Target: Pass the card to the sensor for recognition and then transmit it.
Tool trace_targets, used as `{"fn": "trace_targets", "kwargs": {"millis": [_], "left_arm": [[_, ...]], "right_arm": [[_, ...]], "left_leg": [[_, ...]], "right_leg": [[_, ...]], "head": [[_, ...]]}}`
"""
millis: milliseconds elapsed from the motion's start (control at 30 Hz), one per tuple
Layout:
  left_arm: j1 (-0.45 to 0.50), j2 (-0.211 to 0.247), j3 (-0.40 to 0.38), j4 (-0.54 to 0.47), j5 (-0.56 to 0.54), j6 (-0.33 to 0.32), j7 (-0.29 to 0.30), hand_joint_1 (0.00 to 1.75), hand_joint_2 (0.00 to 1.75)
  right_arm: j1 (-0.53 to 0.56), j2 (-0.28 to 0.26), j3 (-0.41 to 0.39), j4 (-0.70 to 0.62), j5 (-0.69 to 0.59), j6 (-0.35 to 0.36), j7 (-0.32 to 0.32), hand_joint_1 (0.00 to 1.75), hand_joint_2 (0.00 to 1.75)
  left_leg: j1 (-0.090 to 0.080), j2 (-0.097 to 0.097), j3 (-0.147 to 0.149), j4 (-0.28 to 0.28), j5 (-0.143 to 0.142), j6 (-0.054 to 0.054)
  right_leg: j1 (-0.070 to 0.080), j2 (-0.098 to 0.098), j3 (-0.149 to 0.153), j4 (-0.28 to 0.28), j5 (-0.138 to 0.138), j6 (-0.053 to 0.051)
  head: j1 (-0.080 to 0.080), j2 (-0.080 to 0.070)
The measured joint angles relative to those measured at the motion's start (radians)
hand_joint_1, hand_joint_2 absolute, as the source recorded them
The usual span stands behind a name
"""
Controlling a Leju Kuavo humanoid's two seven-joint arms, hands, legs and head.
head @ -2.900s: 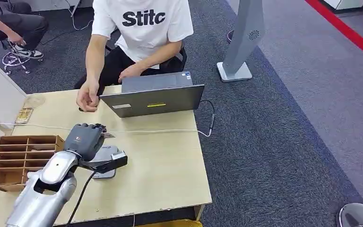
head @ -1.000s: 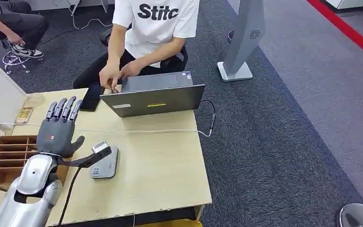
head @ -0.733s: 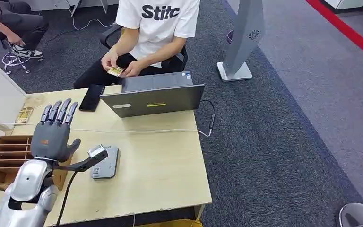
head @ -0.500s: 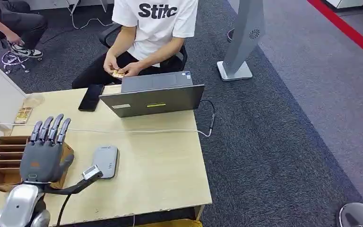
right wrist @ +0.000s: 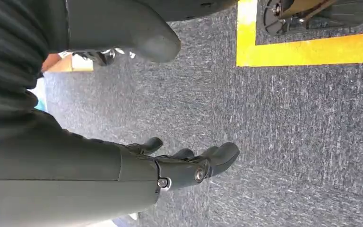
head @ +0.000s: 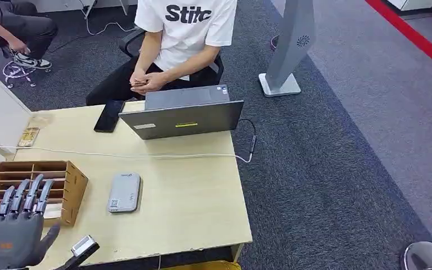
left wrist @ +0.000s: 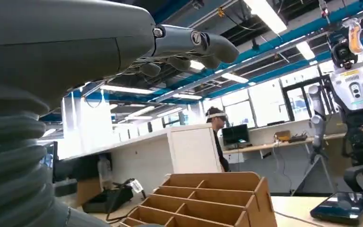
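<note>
card: held in the clasped hands of the seated person (head: 146,81) behind the laptop (head: 181,115); only a sliver can be made out between the fingers, so its face cannot be read. it is well apart from the robot.

sensor (head: 124,192): flat grey pad lying on the table (head: 202,191), bare on top, just beside the wooden sorter box (head: 34,183).

left hand (head: 18,233): seen low at the near table edge, palm away, fingers straight and apart, nothing held. in the left wrist view the fingers (left wrist: 189,42) are seen extended over the sorter box (left wrist: 208,198).

right hand (right wrist: 179,168): hanging over grey carpet, fingers loosely spread, nothing held.

judgement: card judged handed over already, task near its end; step in hand judged to be bringing the left arm down to rest.

to be done well:
- fingers are best kept released and straight, so nothing is snagged.
- the white cable (head: 118,154) across the table and the sorter box rim should be cleared by a wide margin.
- the sensor should be left undisturbed where it lies.
- the phone (head: 108,116) near the far edge is out of the path; no concern.
</note>
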Motion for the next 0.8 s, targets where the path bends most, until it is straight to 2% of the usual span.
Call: {"fn": "trace_targets", "kwargs": {"millis": [100,133,233,267,400,567,800], "left_arm": [[0.012,0.004,0.01,-0.011,0.001,-0.014,0.005,0.0,1.75],[0.016,0.005,0.015,-0.013,-0.002,-0.028,0.012,0.0,0.0],[0.023,0.024,0.035,-0.014,-0.018,-0.125,0.022,0.0,0.0],[0.024,0.033,0.04,-0.014,-0.018,-0.149,0.022,0.0,1.75],[0.017,0.075,0.066,-0.003,-0.021,-0.207,0.026,0.0,1.75],[-0.027,0.103,0.094,0.036,-0.016,-0.26,0.032,0.0,1.75],[-0.08,0.115,0.114,0.106,0.013,-0.277,0.032,0.0,1.75]], "right_arm": [[0.0,0.001,-0.001,0.0,-0.001,0.0,0.0,0.0,1.75],[0.0,0.002,-0.001,0.0,-0.003,0.0,0.0,0.0,1.75],[0.0,0.002,-0.003,0.0,-0.009,0.0,0.0,0.0,1.75],[0.0,0.002,-0.003,0.0,-0.01,0.001,0.0,0.0,1.75],[0.0,0.003,-0.007,0.0,-0.013,0.001,0.0,0.0,1.75],[-0.001,0.003,-0.007,0.0,-0.013,0.001,0.009,0.0,1.75],[-0.001,0.004,-0.007,0.0,-0.011,0.001,0.012,0.0,1.75]], "left_leg": [[0.0,0.0,0.0,0.0,0.0,0.0],[0.0,0.0,0.0,0.0,0.0,0.0],[0.0,0.0,0.0,0.0,0.0,0.0],[0.0,0.0,0.0,0.0,0.0,0.0],[0.0,0.0,0.0,0.0,0.0,0.0],[0.0,-0.001,0.0,0.0,0.0,0.0],[0.0,-0.001,0.0,0.0,0.001,0.0]], "right_leg": [[0.0,0.0,0.0,0.0,0.0,0.0],[0.0,0.0,0.0,0.0,0.0,0.0],[0.0,0.0,0.0,0.0,0.0,0.0],[0.0,0.0,0.0,0.0,0.0,0.0],[0.0,0.0,0.0,0.0,0.0,0.0],[0.0,-0.001,0.0,0.0,0.0,0.0],[0.0,-0.001,0.0,0.0,0.0,0.0]], "head": [[0.0,0.0],[0.0,0.0],[0.0,0.0],[0.0,0.0],[0.0,0.0],[0.0,0.0],[0.0,0.0]]}}
